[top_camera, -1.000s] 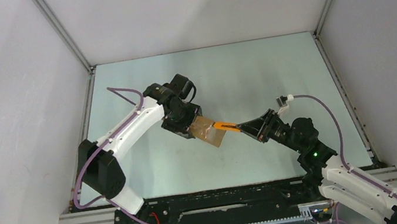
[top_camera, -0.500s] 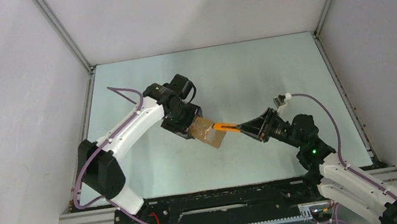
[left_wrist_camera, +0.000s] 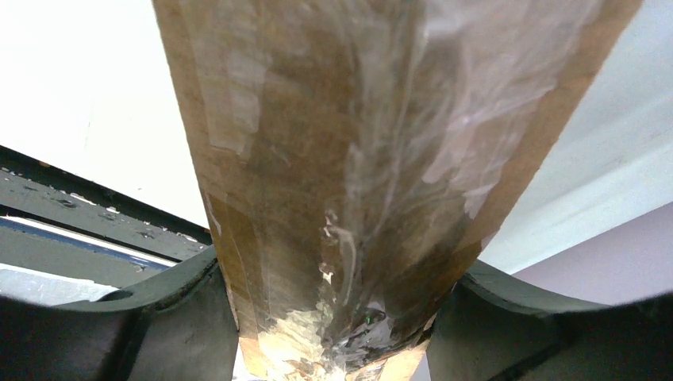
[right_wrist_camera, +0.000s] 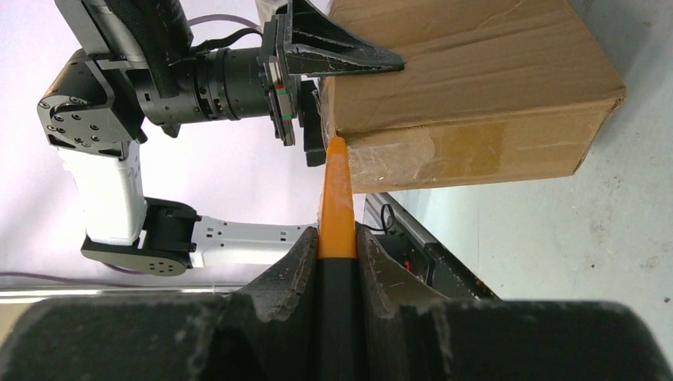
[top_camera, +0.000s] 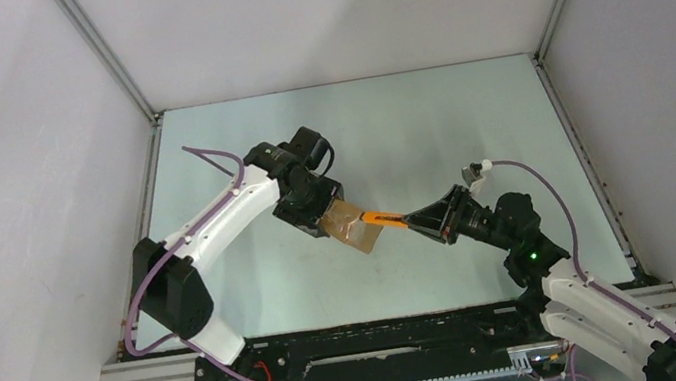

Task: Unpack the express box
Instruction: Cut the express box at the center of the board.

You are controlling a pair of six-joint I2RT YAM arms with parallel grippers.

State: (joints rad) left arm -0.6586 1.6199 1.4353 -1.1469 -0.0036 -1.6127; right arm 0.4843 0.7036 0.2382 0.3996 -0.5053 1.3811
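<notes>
Worktop (top_camera: 426,127): pale green, both my arms reaching over its middle. Express box (top_camera: 354,223): brown cardboard, clear-taped seams, held skewed over mid-worktop. My left claw (top_camera: 338,219): fingers spread wide, clamped on box's two opposite sides. My right claw (top_camera: 422,220): pinched tight on black handle of utility knife (top_camera: 384,215). Knife's orange tip meets taped box edge, just beside left claw's finger.

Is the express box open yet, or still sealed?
Still sealed: the express box has clear tape covering its seams in both wrist views, and no flap is lifted. The knife tip sits at the taped edge.
</notes>
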